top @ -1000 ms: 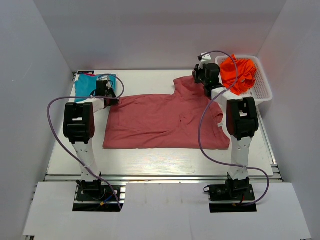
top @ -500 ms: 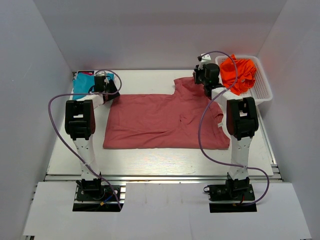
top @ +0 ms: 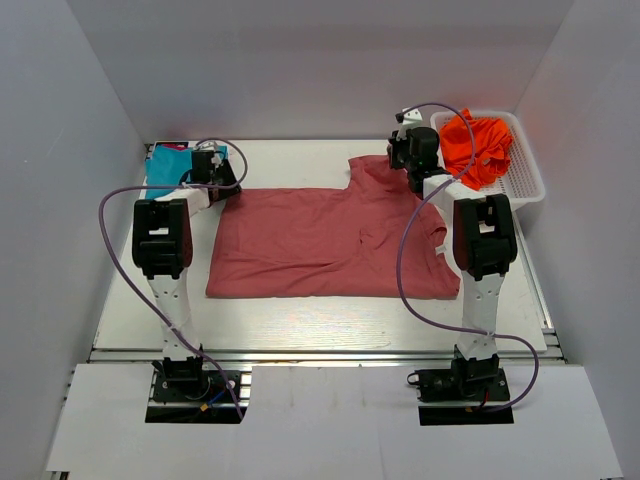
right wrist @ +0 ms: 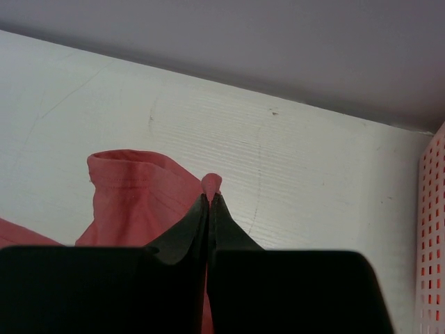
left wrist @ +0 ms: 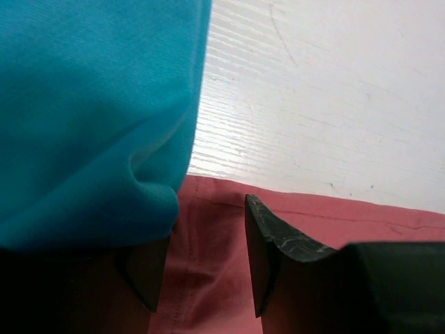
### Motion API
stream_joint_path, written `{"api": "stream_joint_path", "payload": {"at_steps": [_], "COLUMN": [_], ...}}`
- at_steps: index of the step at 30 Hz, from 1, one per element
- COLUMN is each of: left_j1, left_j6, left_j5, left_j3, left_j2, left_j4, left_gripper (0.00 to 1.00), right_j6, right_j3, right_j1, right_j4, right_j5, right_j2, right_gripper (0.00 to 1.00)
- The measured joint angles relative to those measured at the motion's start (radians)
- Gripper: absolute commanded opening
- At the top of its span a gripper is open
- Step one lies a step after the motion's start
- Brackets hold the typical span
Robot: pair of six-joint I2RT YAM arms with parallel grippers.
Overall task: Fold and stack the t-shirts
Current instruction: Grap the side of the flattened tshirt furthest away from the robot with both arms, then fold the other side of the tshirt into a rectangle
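The salmon t-shirt [top: 320, 240] lies spread flat across the middle of the white table [top: 300, 310]. It is a broad, roughly rectangular sheet of cloth with one part reaching up at its far right corner. The right gripper [right wrist: 210, 198] is clenched on that corner. In the right wrist view its two fingers are pressed together with a small peak of salmon cloth pinched at their tips, and a rolled hem of the same shirt stands just to their left. A few creases run down the shirt's right part below the grip.

At the salmon t-shirt's far left corner the left gripper [left wrist: 207, 233] hangs released. Its jaws are apart, and the shirt's edge shows on the table in the gap beneath them, with nothing squeezed between the fingers.

The teal t-shirt [left wrist: 90, 118] lies folded just beyond that same corner, to the far left of the salmon t-shirt. In the left wrist view its rounded fold meets the salmon cloth's edge and hides the tip of one finger. Whether the two shirts overlap there I cannot tell.

The orange t-shirt [top: 478, 145] sits bunched in a white mesh basket [top: 528, 185] off the salmon t-shirt's far right corner, just beside the right arm's wrist.

A purple cable [top: 105, 215] loops out from the left arm, beside the salmon t-shirt's left edge.
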Motion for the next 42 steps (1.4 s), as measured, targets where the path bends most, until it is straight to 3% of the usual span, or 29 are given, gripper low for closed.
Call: {"api": "stream_joint_path", "payload": {"at_steps": [5,12,14,15,24,29,35,42], "left_j1": [-0.016,-0.026,-0.032,-0.035,-0.080,-0.093,-0.095,-0.095], "left_j6": [0.007,0.010,0.010,0.010,0.065,0.093,0.105,0.105], "left_j5": [-0.018,-0.036,-0.052,-0.060,-0.187,-0.216,-0.212,-0.177], "left_j3": [0.010,0.000,0.000,0.001,0.019,-0.040,-0.179,-0.366], "left_j2": [0.002,0.002,0.002,0.002,-0.011,-0.094,-0.256,-0.399], "left_j4": [-0.031,-0.037,-0.034,-0.034,-0.077,-0.062,0.007,0.087], "left_gripper": [0.49,0.18,0.02,0.00,0.00,0.00,0.00,0.00], "right_j6": [0.000,0.001,0.002,0.002,0.003,0.006,0.005,0.005], "right_j3": [0.000,0.000,0.001,0.003,0.004,-0.035,-0.188,-0.446], "right_j1": [0.000,0.000,0.000,0.000,0.000,0.000,-0.001,-0.001], "right_j4": [-0.005,-0.007,-0.008,-0.009,-0.010,0.019,0.043,0.099], "right_j5": [0.009,0.011,0.011,0.011,0.011,0.019,0.043,0.085], "right_j2": [0.000,0.000,0.000,0.002,0.002,-0.008,-0.099,-0.354], "right_gripper": [0.00,0.00,0.00,0.00,0.00,0.00,0.00,0.00]}}
